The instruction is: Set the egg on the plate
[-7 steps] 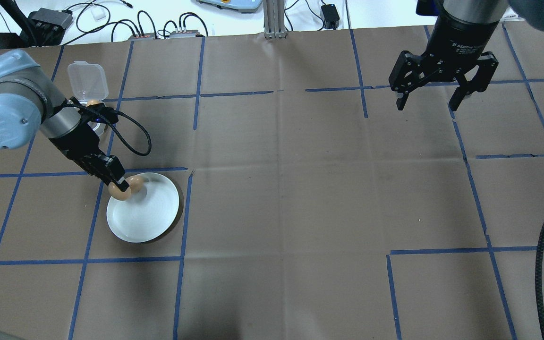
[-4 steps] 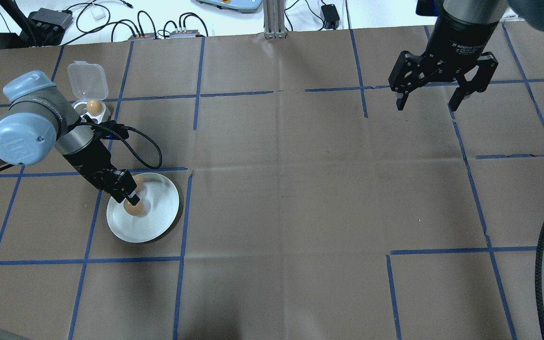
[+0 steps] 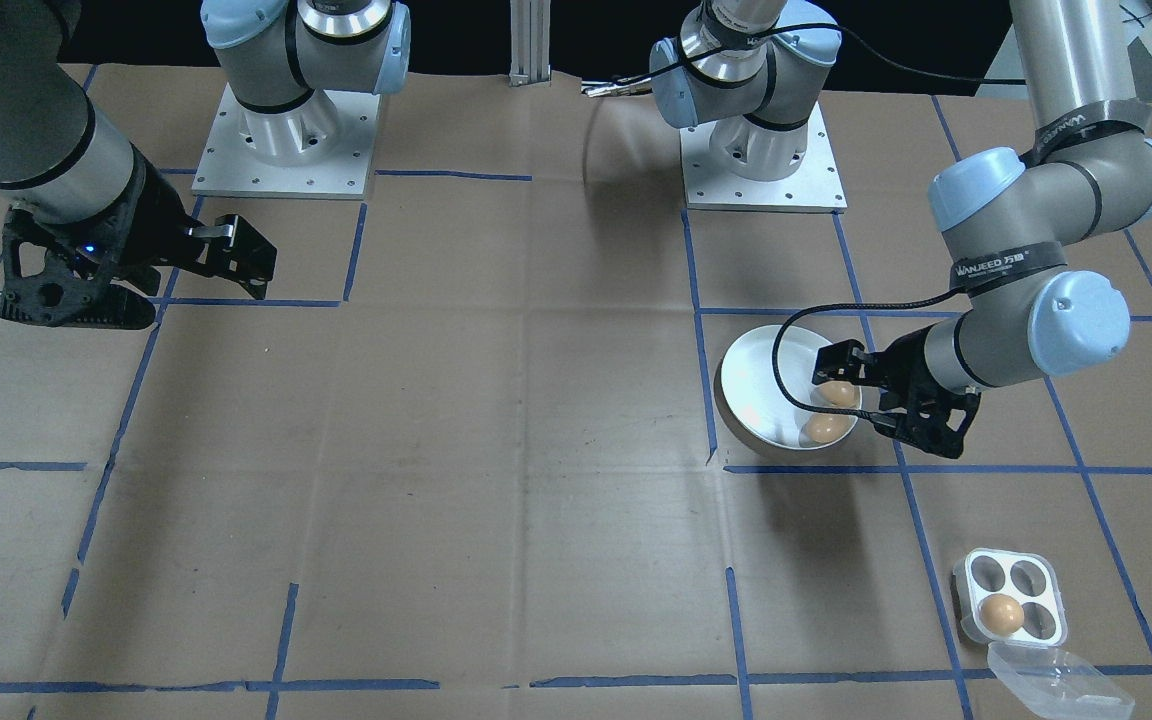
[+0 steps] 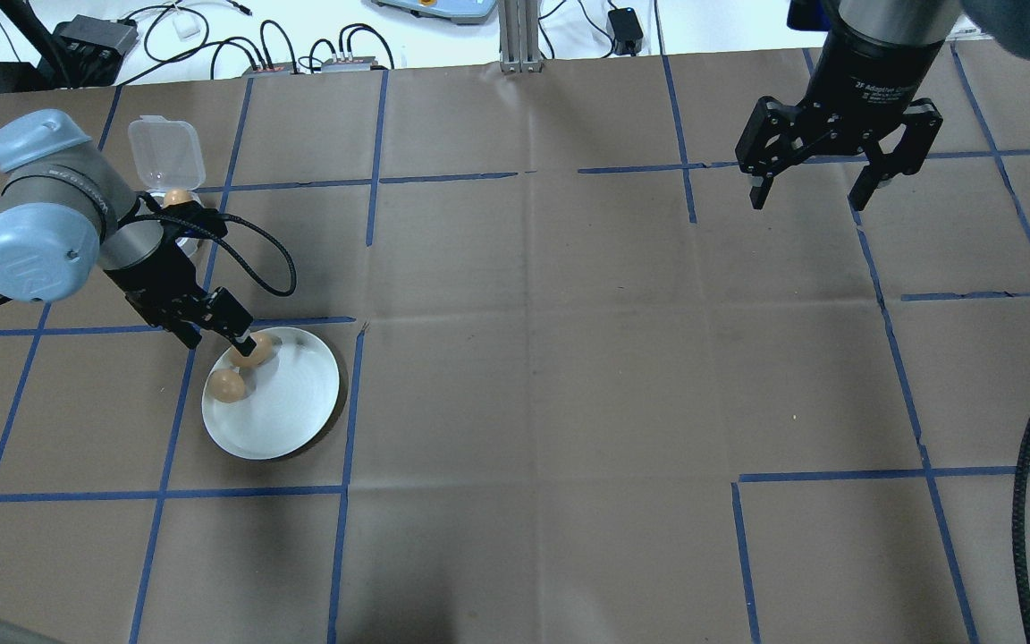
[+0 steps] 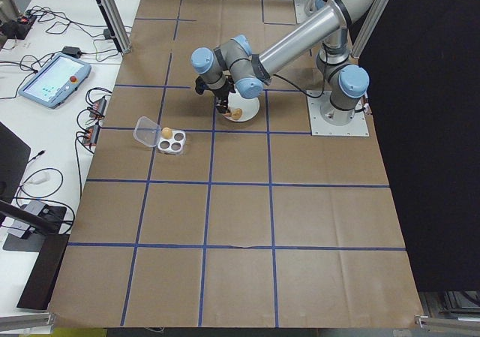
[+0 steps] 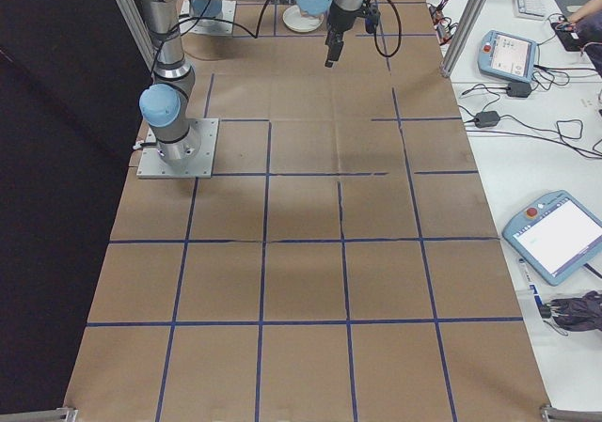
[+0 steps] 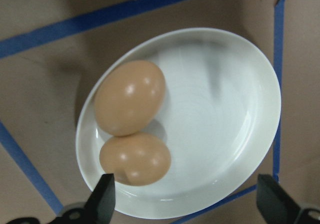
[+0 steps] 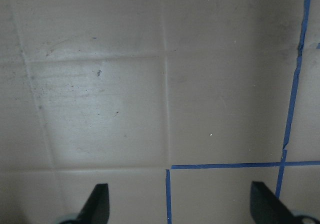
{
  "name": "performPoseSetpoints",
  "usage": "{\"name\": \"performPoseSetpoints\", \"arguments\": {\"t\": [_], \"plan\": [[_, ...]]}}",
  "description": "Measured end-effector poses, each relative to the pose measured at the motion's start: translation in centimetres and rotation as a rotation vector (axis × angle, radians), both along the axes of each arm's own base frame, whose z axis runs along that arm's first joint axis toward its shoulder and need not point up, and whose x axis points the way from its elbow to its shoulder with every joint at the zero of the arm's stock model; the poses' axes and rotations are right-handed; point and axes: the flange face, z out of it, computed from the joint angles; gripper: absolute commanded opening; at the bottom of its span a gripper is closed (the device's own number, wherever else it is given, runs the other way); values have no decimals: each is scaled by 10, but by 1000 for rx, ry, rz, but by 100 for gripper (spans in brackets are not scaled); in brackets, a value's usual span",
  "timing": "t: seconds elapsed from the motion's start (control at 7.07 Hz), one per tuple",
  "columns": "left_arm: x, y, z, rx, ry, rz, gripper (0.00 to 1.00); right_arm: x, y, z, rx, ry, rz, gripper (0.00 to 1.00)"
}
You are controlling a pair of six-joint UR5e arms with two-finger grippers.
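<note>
Brown-papered table: on the plate [image 4: 287,411], the left gripper [image 4: 221,337] is now spreading open, having just released an egg [image 4: 227,385] beside another egg [image 4: 251,350].

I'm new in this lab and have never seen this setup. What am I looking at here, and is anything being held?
Two robot arms stand at a paper-covered table. Fixed cameras look from overhead, front and both ends; one more rides on each wrist. The left gripper is open above a white plate with two brown eggs lying on it, touching each other. Nearby sits a four-cup egg tray, clear lid open, one egg left inside. The right gripper hangs open over bare table. Nothing is held.
</note>
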Motion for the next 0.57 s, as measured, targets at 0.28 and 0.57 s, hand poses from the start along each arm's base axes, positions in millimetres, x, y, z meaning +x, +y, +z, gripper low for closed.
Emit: {"name": "performPoseSetpoints", "arguments": {"t": [0.28,0.57], "plan": [[22,-36,25,-103,-91,-16,99,0,0,0,0,1,0,100],[42,-78,37,-162,-150,-13,99,0,0,0,-1,0,0,100]]}}
